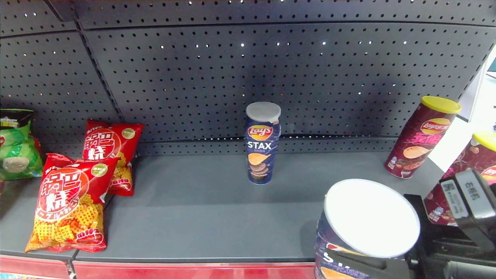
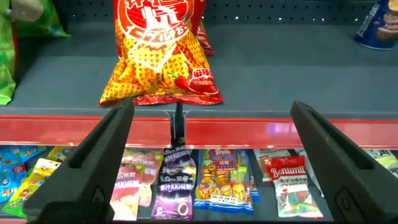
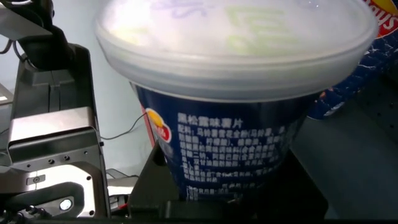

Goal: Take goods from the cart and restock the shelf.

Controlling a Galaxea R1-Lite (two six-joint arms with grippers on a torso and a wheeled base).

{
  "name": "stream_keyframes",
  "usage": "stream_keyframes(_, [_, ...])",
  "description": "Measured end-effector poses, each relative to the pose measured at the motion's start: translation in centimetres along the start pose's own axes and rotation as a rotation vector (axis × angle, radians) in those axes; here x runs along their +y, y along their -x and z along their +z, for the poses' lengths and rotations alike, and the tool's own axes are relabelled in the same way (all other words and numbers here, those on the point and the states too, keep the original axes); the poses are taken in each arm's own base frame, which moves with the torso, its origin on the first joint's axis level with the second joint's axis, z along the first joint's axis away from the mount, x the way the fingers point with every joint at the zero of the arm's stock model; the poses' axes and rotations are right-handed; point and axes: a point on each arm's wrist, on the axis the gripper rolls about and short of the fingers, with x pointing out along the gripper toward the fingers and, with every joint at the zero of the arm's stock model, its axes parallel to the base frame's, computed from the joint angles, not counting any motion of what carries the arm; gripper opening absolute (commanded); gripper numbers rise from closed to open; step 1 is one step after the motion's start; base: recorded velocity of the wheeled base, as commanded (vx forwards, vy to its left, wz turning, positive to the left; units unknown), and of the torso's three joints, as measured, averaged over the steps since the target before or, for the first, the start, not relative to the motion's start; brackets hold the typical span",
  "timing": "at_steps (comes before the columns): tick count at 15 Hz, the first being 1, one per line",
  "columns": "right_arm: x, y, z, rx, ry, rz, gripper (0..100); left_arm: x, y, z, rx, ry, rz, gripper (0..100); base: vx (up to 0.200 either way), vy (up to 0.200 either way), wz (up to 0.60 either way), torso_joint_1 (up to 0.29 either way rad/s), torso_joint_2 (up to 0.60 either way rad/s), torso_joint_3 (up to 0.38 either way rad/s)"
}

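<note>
Dark grey perforated back panel (image 1: 217,77) behind, flat grey shelf deck (image 1: 193,209) in front of it, so I'm parked right at the shelf. This looks to me like the placing step, not the picking one. My right gripper (image 3: 230,202) has its fingers clamped around the upper body of a tall blue cardboard chip can with a frosted white plastic lid (image 1: 368,221). It's held more or less upright at the deck's front right corner, and I can't tell if it's over the deck yet. A matching blue chip can with a pale grey lid (image 1: 262,143) stands upright mid-shelf near the back, so that's the obvious neighbour. Two maroon cans with yellow lids (image 1: 422,137) sit close on the right of my load, which makes me a bit nervous. Next I reckon I need to push forward and a touch left, keep the can vertical, lower it till the base sits flat, then let go. My left gripper (image 2: 211,168) hangs with its fingers (image 2: 93,162) spread wide and nothing between them, near the shelf's red front lip (image 2: 249,130), in front of the red crinkly snack bags (image 1: 69,205).
</note>
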Motion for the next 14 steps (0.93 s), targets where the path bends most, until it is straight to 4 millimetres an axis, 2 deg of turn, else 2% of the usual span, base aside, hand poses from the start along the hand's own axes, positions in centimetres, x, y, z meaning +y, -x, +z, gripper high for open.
stream_keyframes(2, [-0.1,0.1,0.3,-0.011,-0.001,-0.007,0,-0.1,0.1,0.2,-0.009,-0.043,-0.06,100,0.0,0.0,0.0,0.0,0.0,0.0])
stream_keyframes(3, [-0.1,0.2,0.4,-0.017,-0.003,-0.01,0,-0.2,0.3,1.3,-0.048,-0.055,-0.096,100,0.0,0.0,0.0,0.0,0.0,0.0])
stream_keyframes(4, [-0.2,0.2,0.5,-0.022,-0.009,-0.013,0,-0.3,0.6,2.7,-0.082,-0.056,-0.121,100,0.0,0.0,0.0,0.0,0.0,0.0])
stream_keyframes(6, [-0.2,0.3,0.7,-0.029,-0.024,-0.015,0,-0.6,0.9,7.2,-0.138,-0.05,-0.204,100,0.0,0.0,0.0,0.0,0.0,0.0])
stream_keyframes(7, [-0.3,0.3,0.8,-0.033,-0.034,-0.018,0,-0.7,0.5,9.5,-0.141,-0.056,-0.243,100,0.0,0.0,0.0,0.0,0.0,0.0])
stream_keyframes(9, [-0.5,0.4,1.1,-0.043,-0.049,-0.026,0,-1.1,-2.3,14.0,-0.13,-0.109,-0.343,100,0.0,0.0,0.0,0.0,0.0,0.0])
stream_keyframes(11, [-0.8,0.2,1.8,-0.065,-0.049,-0.035,0,-1.5,-7.3,16.8,-0.095,-0.182,-0.464,100,0.0,0.0,0.0,0.0,0.0,0.0])
stream_keyframes(12, [-1.0,0.1,2.2,-0.077,-0.045,-0.04,0,-2.0,-9.9,17.3,-0.068,-0.209,-0.532,100,0.0,0.0,0.0,0.0,0.0,0.0])
stream_keyframes(14, [-1.4,-0.1,3.1,-0.1,-0.056,-0.047,0,-3.8,-14.5,16.4,0.014,-0.222,-0.709,100,0.0,0.0,0.0,0.0,0.0,0.0])
